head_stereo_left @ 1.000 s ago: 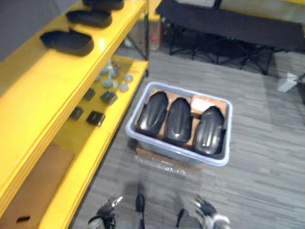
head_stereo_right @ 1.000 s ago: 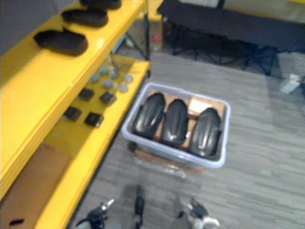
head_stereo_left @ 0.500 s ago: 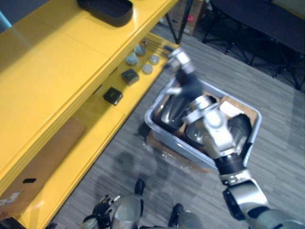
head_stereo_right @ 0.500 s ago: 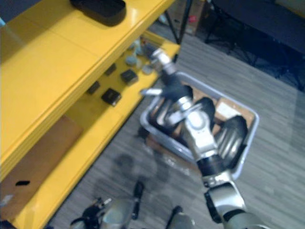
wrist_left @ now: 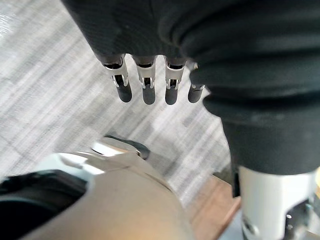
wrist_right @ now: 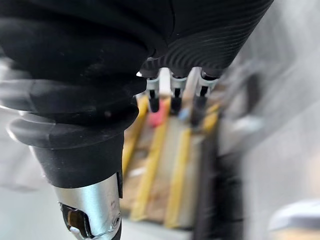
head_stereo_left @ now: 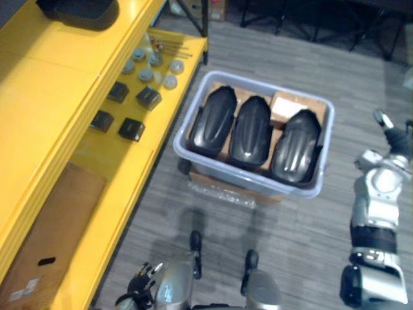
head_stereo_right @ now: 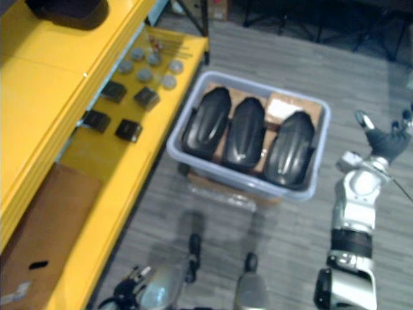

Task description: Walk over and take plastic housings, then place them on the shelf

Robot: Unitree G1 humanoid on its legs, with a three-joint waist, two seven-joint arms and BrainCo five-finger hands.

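Observation:
Three black plastic housings lie side by side in a grey-blue bin (head_stereo_left: 251, 184) on the floor: a left one (head_stereo_left: 213, 119), a middle one (head_stereo_left: 251, 129) and a right one (head_stereo_left: 297, 145). Another black housing (head_stereo_left: 77, 10) rests on the top board of the yellow shelf (head_stereo_left: 51, 84) at the left. My right hand (head_stereo_left: 393, 132) is raised to the right of the bin, apart from it, open and holding nothing; its fingers (wrist_right: 172, 95) are straight. My left hand (head_stereo_left: 143, 281) hangs low at the bottom left, open and holding nothing, its fingers (wrist_left: 147, 87) straight over the floor.
On the shelf's lower board lie small black blocks (head_stereo_left: 132, 128), grey round caps (head_stereo_left: 155, 61) and a brown cardboard sheet (head_stereo_left: 45, 245). A cardboard piece (head_stereo_left: 290, 103) sits in the bin behind the housings. Dark frame legs (head_stereo_left: 277, 16) stand on the grey floor beyond the bin.
Half a second ago my right arm stretched over the bin's left side; now it has swung back to the right of the bin. The camera has shifted too.

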